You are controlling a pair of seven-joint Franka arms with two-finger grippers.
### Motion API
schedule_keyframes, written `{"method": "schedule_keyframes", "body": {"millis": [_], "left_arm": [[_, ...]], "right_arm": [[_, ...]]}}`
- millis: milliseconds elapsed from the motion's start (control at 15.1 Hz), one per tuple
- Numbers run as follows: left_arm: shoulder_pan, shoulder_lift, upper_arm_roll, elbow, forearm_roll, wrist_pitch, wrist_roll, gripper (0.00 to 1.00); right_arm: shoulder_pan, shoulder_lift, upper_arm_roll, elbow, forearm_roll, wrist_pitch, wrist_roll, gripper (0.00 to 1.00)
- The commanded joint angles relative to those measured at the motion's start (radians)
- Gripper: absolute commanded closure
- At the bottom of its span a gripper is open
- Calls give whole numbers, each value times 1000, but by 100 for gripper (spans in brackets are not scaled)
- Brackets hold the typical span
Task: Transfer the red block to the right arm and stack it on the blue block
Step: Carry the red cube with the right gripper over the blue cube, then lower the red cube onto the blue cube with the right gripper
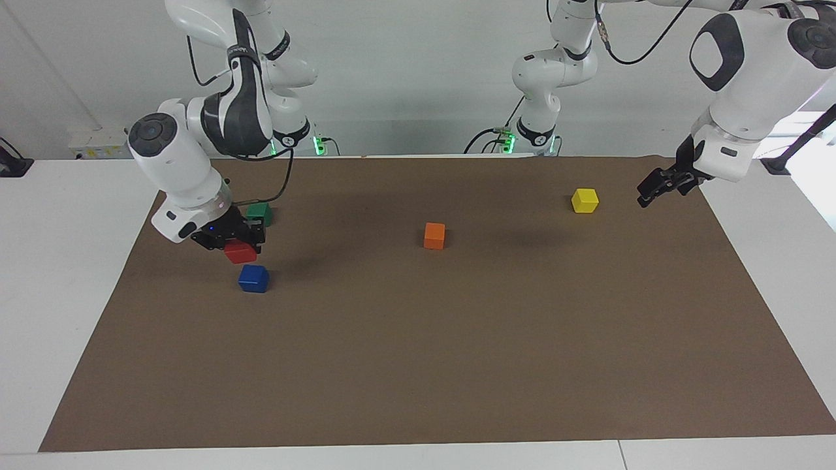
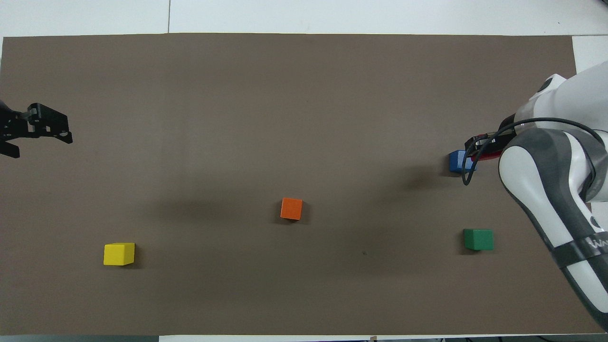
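Five blocks: one red block (image 1: 240, 252), blue block (image 1: 253, 279), green block (image 1: 260, 213), orange block (image 1: 434, 235), yellow block (image 1: 584, 200).

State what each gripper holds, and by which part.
The right gripper grips the red block by its upper sides, above the blue block. The left gripper holds nothing.

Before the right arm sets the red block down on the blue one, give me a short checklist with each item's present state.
1. Small glossy red cube held in the right gripper: ok.
2. Red cube lined up over the small deep-blue cube: not ok; the facing view shows it off to the left.
3. Red cube clear of the blue cube: ok, a gap shows.
4. Blue cube's top free: ok.
5. Dark-green cube away from the blue cube: ok.
6. Left gripper out of the way: ok, it waits well away from the yellow cube.
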Motion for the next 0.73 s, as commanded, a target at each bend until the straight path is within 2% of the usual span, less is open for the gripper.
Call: {"method": "schedule_keyframes", "body": {"millis": [0,199,398,664], "left_arm": [[-40,-66,27,-106,-8,72,-3,0],[-53,-115,30,-140,-10,41,5,0],[-64,-112,31,-134,-11,73,5,0],[-101,-105,60,-119,-16,94,0,0]], "right_arm": [[-11,1,9,-42,-63,49,108,100],[-9,9,11,-81,-131,82,190,100],[-14,17,11,-155,-143,211,196,100],[-28,40,11,-174,-145,257,196,100]]}}
